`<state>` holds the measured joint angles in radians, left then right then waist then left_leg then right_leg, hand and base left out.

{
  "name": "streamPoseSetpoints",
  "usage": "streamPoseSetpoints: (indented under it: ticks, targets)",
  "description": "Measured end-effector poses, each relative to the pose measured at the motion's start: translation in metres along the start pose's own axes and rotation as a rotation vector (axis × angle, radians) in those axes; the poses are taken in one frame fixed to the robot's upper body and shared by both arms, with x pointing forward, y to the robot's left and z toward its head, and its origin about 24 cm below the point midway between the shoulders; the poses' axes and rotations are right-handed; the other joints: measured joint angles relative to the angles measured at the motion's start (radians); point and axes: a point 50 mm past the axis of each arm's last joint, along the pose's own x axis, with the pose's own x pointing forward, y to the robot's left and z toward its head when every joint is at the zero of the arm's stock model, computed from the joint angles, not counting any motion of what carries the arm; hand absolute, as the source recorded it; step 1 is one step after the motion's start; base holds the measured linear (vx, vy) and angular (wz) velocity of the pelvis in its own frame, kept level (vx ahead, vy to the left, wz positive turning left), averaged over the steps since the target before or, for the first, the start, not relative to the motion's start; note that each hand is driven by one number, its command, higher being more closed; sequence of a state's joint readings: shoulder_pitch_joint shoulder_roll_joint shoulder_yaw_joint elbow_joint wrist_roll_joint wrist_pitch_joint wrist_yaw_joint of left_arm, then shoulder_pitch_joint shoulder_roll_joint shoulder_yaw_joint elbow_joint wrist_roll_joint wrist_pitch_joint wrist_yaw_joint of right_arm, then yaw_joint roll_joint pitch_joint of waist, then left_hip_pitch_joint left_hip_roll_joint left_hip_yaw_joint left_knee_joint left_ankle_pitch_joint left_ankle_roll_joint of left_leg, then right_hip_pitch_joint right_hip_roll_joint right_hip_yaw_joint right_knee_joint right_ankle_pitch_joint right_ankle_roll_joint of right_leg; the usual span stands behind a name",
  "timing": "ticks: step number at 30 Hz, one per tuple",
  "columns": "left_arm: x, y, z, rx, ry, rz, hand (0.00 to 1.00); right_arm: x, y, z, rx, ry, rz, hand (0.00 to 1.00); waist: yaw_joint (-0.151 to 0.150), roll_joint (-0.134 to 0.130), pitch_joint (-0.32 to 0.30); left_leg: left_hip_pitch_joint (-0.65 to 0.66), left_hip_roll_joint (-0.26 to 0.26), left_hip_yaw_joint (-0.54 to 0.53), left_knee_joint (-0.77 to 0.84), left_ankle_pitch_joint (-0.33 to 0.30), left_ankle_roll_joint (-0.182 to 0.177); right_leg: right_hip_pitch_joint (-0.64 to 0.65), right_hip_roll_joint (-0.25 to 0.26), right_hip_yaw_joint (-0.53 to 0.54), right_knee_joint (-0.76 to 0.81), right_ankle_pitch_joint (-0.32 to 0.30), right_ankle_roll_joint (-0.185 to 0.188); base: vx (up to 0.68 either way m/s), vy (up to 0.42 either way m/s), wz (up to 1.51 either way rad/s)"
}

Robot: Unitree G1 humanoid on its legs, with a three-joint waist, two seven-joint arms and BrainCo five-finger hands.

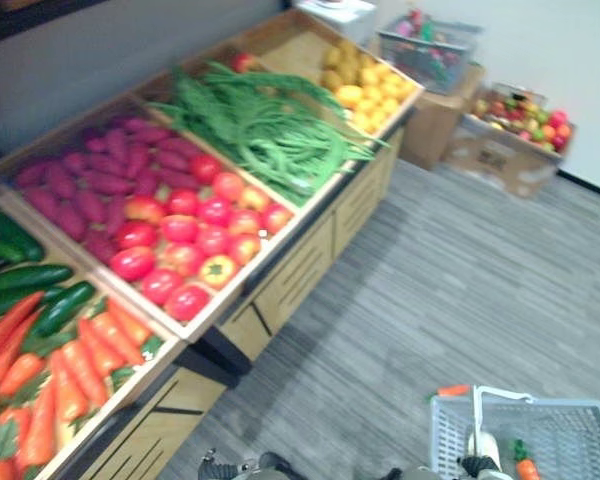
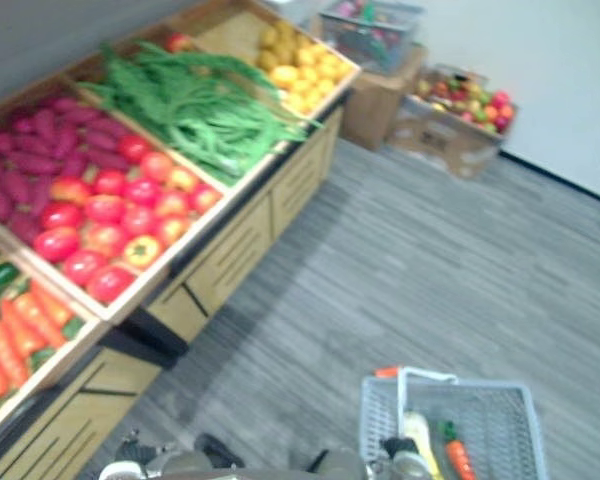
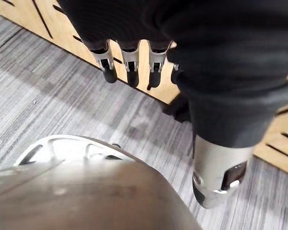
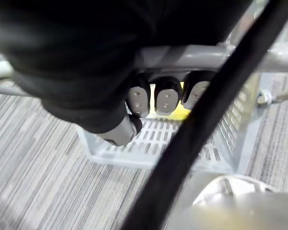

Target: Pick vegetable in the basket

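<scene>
A grey basket (image 1: 450,440) hangs low over the floor at the lower right, holding a carrot (image 2: 458,455) and a pale yellow item (image 2: 417,435). My right hand (image 4: 165,98) is shut on the basket's handle (image 4: 192,57), with its fingers curled round the grey bar. My left hand (image 3: 129,67) hangs open beside the wooden stand (image 3: 48,24), fingers straight and holding nothing. On the stand lie carrots (image 1: 70,380), cucumbers (image 1: 30,290), tomatoes (image 1: 190,240), purple sweet potatoes (image 1: 90,185) and green beans (image 1: 270,130).
Yellow fruit (image 1: 370,85) fills part of the stand's far bin. Past the stand, cardboard boxes (image 1: 510,150) of mixed fruit and another basket (image 1: 430,45) stand by the wall. Grey carpet (image 1: 450,280) stretches to the right of the stand.
</scene>
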<state>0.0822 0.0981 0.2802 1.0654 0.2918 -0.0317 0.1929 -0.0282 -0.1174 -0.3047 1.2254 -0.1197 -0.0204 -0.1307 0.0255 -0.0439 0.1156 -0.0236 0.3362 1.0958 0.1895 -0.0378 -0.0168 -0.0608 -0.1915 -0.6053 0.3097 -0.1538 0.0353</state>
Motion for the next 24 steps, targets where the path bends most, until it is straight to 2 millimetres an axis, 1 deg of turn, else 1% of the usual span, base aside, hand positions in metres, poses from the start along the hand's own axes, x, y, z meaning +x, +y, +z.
streamPoseSetpoints:
  ticks: [2,3,4,6,7,8,9,10,11,12,14,15,16,17,18,19,20,21,22,23,24]
  targets:
    - [-0.001,-0.004,0.001,0.0,-0.002,-0.01,0.0,-0.001,-0.007,-0.01,-0.006,0.025,-0.017,1.0,-0.009,0.011,-0.005,0.016,0.02,0.013,0.012,0.012,-0.009,0.044,0.045,0.005,-0.105,0.0,0.0,-0.09,-0.272,-0.37]
    - [0.0,-0.003,0.001,0.003,-0.003,-0.01,0.0,-0.002,-0.009,-0.015,-0.009,0.036,-0.021,1.0,-0.026,0.013,-0.006,0.023,0.042,0.013,0.044,0.012,-0.009,0.084,0.071,0.003,-0.169,0.0,0.001,-0.11,-0.208,-0.18]
    - [0.0,-0.003,0.002,0.003,-0.005,-0.009,0.0,-0.003,-0.006,-0.02,-0.019,0.047,-0.011,1.0,-0.03,0.015,-0.007,0.028,0.065,0.011,0.078,0.011,-0.01,0.107,0.089,0.004,-0.205,0.003,0.002,-0.1,-0.136,-0.09]
    - [0.0,-0.003,0.003,0.006,-0.005,-0.009,0.0,-0.004,-0.003,-0.025,-0.029,0.052,-0.002,1.0,-0.037,0.019,-0.008,0.031,0.094,0.007,0.12,0.011,-0.01,0.125,0.104,0.004,-0.221,0.005,0.0,-0.1,-0.077,-0.06]
    - [0.0,-0.004,0.002,0.01,-0.003,-0.011,0.0,-0.005,-0.002,-0.027,-0.038,0.055,0.002,1.0,-0.046,0.025,-0.007,0.035,0.118,0.003,0.154,0.011,-0.01,0.135,0.114,0.008,-0.227,0.008,-0.005,-0.13,-0.066,-0.18]
    - [-0.001,-0.005,0.001,0.018,0.0,-0.013,0.0,-0.005,-0.002,-0.028,-0.05,0.055,0.006,1.0,-0.046,0.032,-0.003,0.045,0.149,-0.014,0.204,0.012,-0.01,0.153,0.126,0.027,-0.24,0.012,-0.011,-0.14,-0.079,-0.47]
    - [-0.001,-0.006,0.0,0.033,0.001,-0.017,0.0,-0.005,-0.002,-0.026,-0.077,0.048,0.013,1.0,-0.042,0.041,0.0,0.042,0.17,-0.108,0.26,0.016,-0.009,0.166,0.136,0.071,-0.25,0.016,-0.017,-0.11,-0.061,-0.67]
    - [-0.002,-0.007,-0.002,0.036,0.006,-0.019,0.0,-0.005,-0.001,-0.025,-0.088,0.042,0.018,1.0,-0.039,0.043,0.004,0.034,0.173,-0.191,0.291,0.022,-0.003,0.176,0.141,0.098,-0.258,0.02,-0.022,-0.1,-0.035,-1.01]
    - [-0.003,-0.009,-0.006,0.042,0.017,-0.026,0.0,-0.004,-0.005,-0.02,-0.112,0.02,0.011,1.0,-0.024,0.048,0.011,-0.01,0.122,-0.43,0.302,-0.021,-0.043,0.186,0.134,0.159,-0.263,0.032,-0.025,-0.08,0.073,-1.56]
    - [-0.007,-0.018,-0.01,0.037,0.027,-0.044,0.0,-0.002,-0.012,-0.014,-0.132,-0.004,-0.005,1.0,-0.005,0.063,0.018,-0.02,-0.009,-0.717,0.265,-0.09,-0.073,0.178,0.116,0.242,-0.262,0.05,-0.024,-0.09,0.155,-1.66]
    - [-0.008,-0.021,-0.012,0.04,0.027,-0.051,0.0,-0.001,-0.013,-0.011,-0.139,-0.019,-0.008,1.0,0.006,0.071,0.02,-0.023,-0.086,-0.864,0.232,-0.119,-0.084,0.166,0.115,0.294,-0.263,0.062,-0.02,-0.07,0.176,-1.26]
    - [-0.008,-0.021,-0.013,0.041,0.027,-0.051,0.0,-0.001,-0.013,-0.009,-0.136,-0.029,-0.007,1.0,0.006,0.075,0.022,-0.02,-0.134,-0.953,0.19,-0.12,-0.088,0.151,0.124,0.338,-0.264,0.066,-0.016,-0.07,0.137,-1.04]
    - [-0.009,-0.021,-0.014,0.042,0.027,-0.052,0.0,-0.001,-0.012,-0.008,-0.123,-0.032,-0.007,1.0,0.006,0.079,0.027,-0.009,-0.148,-0.991,0.159,-0.125,-0.09,0.15,0.137,0.367,-0.265,0.067,-0.014,-0.06,0.204,-1.09]
    - [-0.009,-0.02,-0.015,0.041,0.031,-0.048,0.0,-0.002,-0.013,-0.011,-0.108,-0.026,-0.011,1.0,0.006,0.082,0.032,0.018,-0.159,-1.034,0.135,-0.148,-0.11,0.149,0.145,0.403,-0.282,0.072,0.005,-0.04,0.201,-0.89]
    - [-0.009,-0.02,-0.015,0.043,0.031,-0.048,0.0,-0.002,-0.013,-0.012,-0.084,-0.021,-0.015,1.0,0.003,0.074,0.029,0.034,-0.167,-1.048,0.095,-0.162,-0.106,0.141,0.145,0.432,-0.31,0.098,0.021,-0.02,0.195,-0.71]
    - [-0.009,-0.02,-0.015,0.043,0.029,-0.047,0.0,-0.002,-0.014,-0.012,-0.073,-0.018,-0.018,1.0,0.003,0.075,0.024,0.035,-0.166,-1.044,0.072,-0.172,-0.101,0.131,0.144,0.442,-0.323,0.112,0.026,-0.03,0.172,-0.52]
    - [-0.008,-0.019,-0.013,0.044,0.026,-0.046,0.0,-0.002,-0.014,-0.014,-0.061,-0.011,-0.021,1.0,0.004,0.082,0.03,0.032,-0.172,-1.027,0.03,-0.19,-0.094,0.117,0.14,0.453,-0.349,0.141,0.033,-0.03,0.146,-0.34]
    - [-0.008,-0.018,-0.012,0.043,0.024,-0.042,0.0,-0.002,-0.013,-0.015,-0.055,-0.008,-0.019,1.0,0.005,0.073,0.034,0.026,-0.18,-1.018,0.029,-0.186,-0.088,0.117,0.134,0.457,-0.362,0.156,0.038,-0.04,0.199,-0.4]
    - [-0.007,-0.016,-0.013,0.047,0.027,-0.027,0.0,-0.004,-0.012,-0.022,-0.041,0.014,-0.019,1.0,0.005,0.066,0.048,0.03,-0.205,-0.997,0.019,-0.182,-0.081,0.115,0.115,0.477,-0.387,0.187,0.054,-0.02,0.145,-0.27]
    - [-0.007,-0.016,-0.013,0.048,0.027,-0.026,0.0,-0.004,-0.014,-0.025,-0.04,0.023,-0.021,1.0,0.005,0.067,0.049,0.034,-0.212,-0.993,0.012,-0.18,-0.078,0.116,0.109,0.481,-0.388,0.19,0.058,-0.01,0.128,-0.22]
    - [-0.007,-0.016,-0.013,0.05,0.026,-0.028,0.0,-0.005,-0.015,-0.029,-0.035,0.032,-0.026,1.0,0.003,0.063,0.045,0.045,-0.219,-0.988,0.0,-0.177,-0.073,0.117,0.102,0.485,-0.387,0.191,0.06,0.01,0.084,-0.14]
